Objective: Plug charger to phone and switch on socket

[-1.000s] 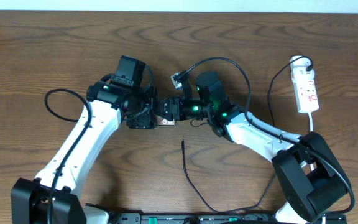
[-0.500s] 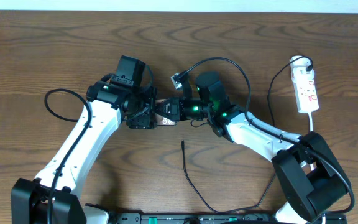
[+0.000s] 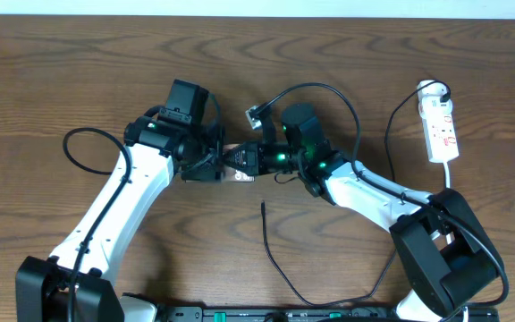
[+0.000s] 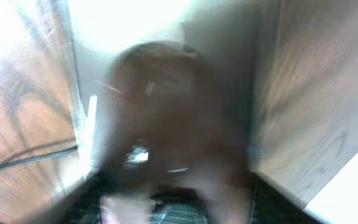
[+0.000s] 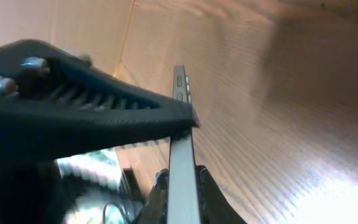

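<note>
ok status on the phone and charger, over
left gripper looks shut on phone. right gripper at phone, grip unclear. charger tip loose on table, socket untouched.

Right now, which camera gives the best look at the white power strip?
The overhead view. There the socket lies whole at the picture's right, its red marks plain. The left wrist view is a blur with no strip to make out; the right wrist view shows the phone edge-on, not the strip.
</note>
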